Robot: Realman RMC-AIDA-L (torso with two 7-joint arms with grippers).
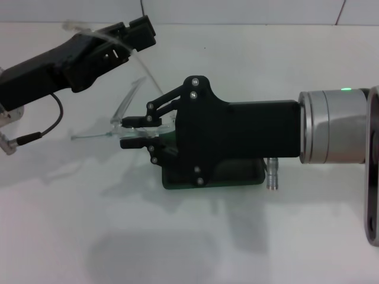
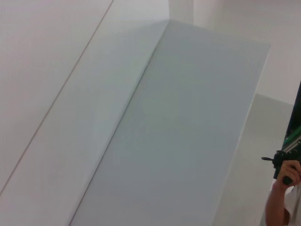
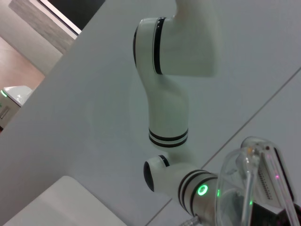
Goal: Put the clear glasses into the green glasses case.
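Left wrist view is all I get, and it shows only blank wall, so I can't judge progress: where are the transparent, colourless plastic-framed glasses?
Observer: The clear glasses are off the white table, and the right gripper is shut on one end of them.
Operator: And my left gripper?
Observer: The left gripper is up at the far left, and one thin clear arm of the glasses reaches it.
Operator: Where is the case?
Observer: The dark green rectangular hard glasses case lies on the table directly under the right gripper's body, mostly hidden. I can't tell whether it is open.
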